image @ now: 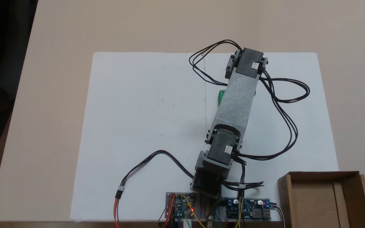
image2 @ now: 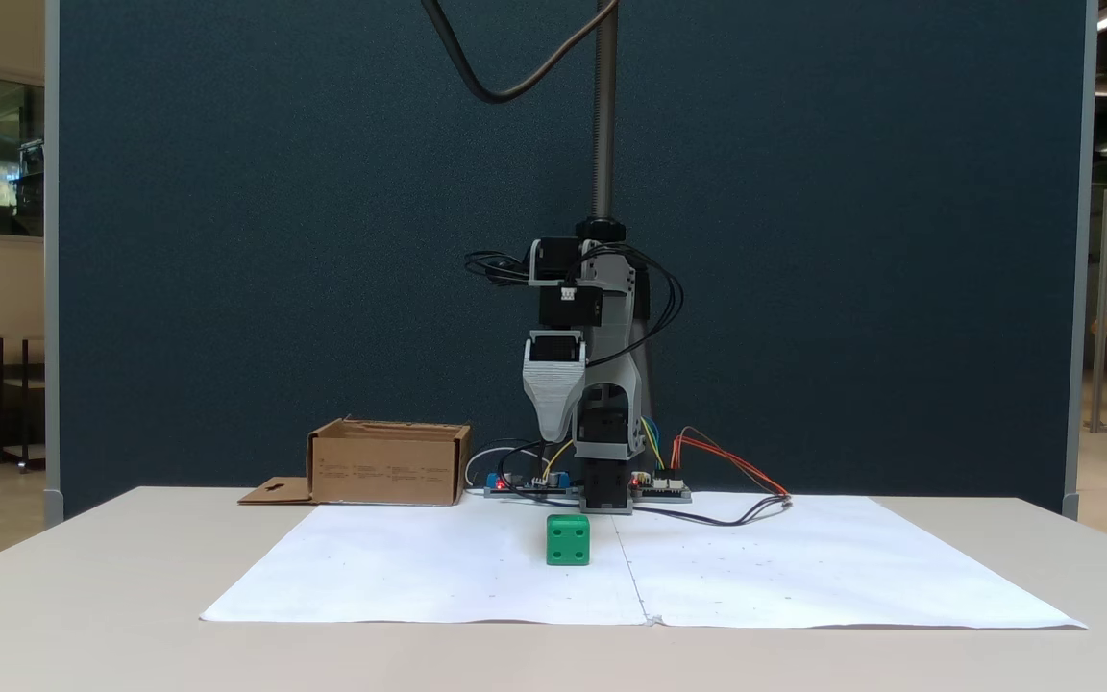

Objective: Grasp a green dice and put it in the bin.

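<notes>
Where paper lies, one green dice (image2: 568,539), one bin (image2: 388,464).

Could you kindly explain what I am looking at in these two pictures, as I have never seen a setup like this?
This is a small hobby robot arm with a gripper, bolted at the edge of a table. One fixed view looks straight down from above; the other stands at table height and faces the arm. On the table lies a white paper sheet. On it sits a green dice, which from above is mostly hidden under the arm, with a sliver showing. The gripper hangs above the dice, pointing down, and holds nothing; whether it is open or shut cannot be told. Beside the arm's base stands the bin, an open cardboard box. Small circuit boards with coloured wires sit at the base.
</notes>
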